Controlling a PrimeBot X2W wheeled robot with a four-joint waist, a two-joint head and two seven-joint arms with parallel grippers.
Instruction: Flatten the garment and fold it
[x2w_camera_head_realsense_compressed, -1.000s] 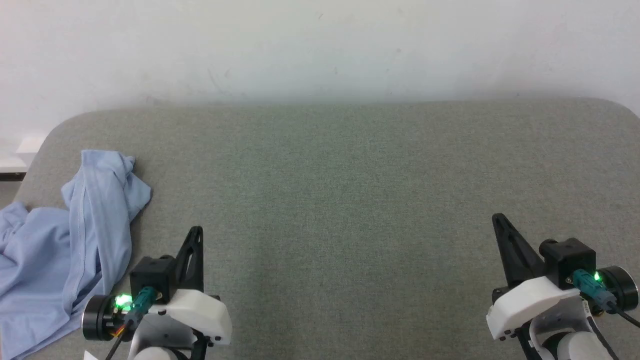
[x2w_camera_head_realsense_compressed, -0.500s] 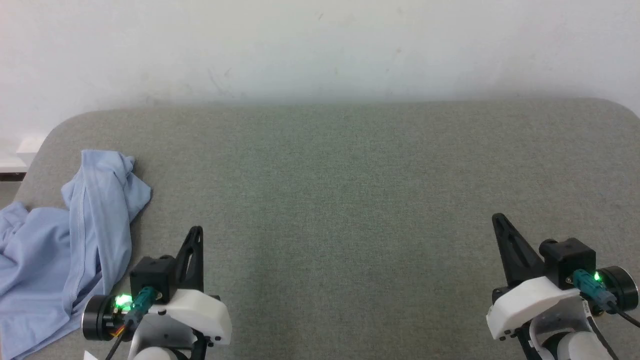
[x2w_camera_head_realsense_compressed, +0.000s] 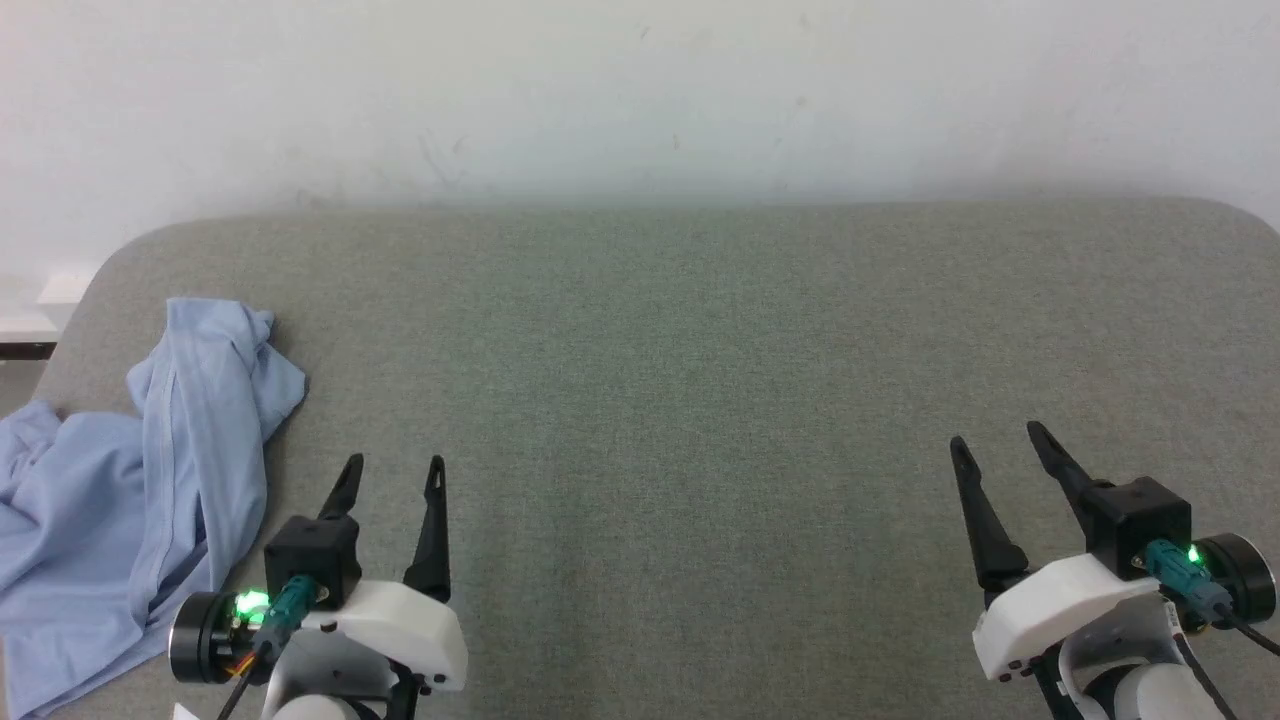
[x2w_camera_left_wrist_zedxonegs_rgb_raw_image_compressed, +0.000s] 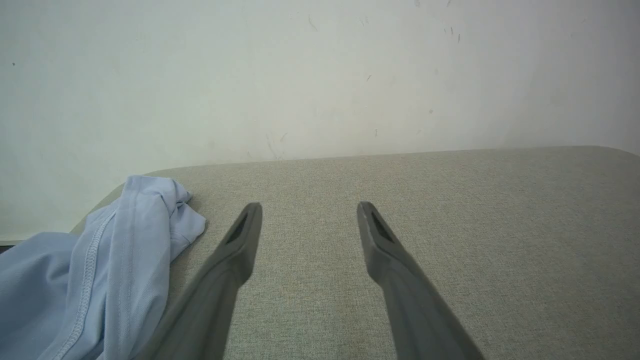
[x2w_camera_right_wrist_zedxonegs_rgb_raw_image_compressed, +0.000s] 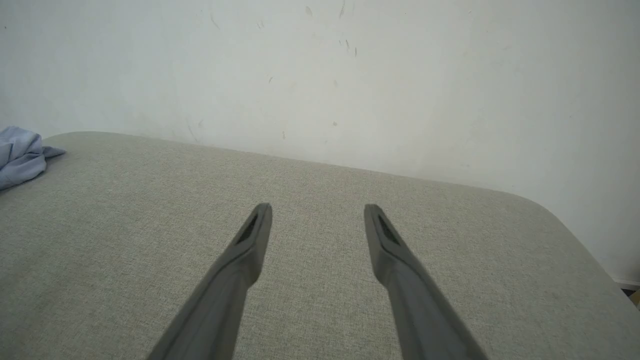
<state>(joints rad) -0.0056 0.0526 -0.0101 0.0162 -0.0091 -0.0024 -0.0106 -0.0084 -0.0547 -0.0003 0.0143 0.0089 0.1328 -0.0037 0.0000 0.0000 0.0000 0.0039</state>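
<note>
The garment (x2w_camera_head_realsense_compressed: 130, 480) is lying crumpled at the grey padded table's (x2w_camera_head_realsense_compressed: 700, 350) left edge, while the left gripper (x2w_camera_head_realsense_compressed: 393, 470) and right gripper (x2w_camera_head_realsense_compressed: 997, 440) are hovering over its near edge, jaws spread and empty, apparently readied for a first grasp.

black fingers (x2w_camera_head_realsense_compressed: 433, 530), white shells (x2w_camera_head_realsense_compressed: 400, 625)

Head view looks down over the grey fabric tabletop (x2w_camera_head_realsense_compressed: 700, 350); both wrist views sit low, facing the white wall (x2w_camera_head_realsense_compressed: 640, 90) — all three share the crumpled light-blue garment (x2w_camera_head_realsense_compressed: 130, 480).
</note>
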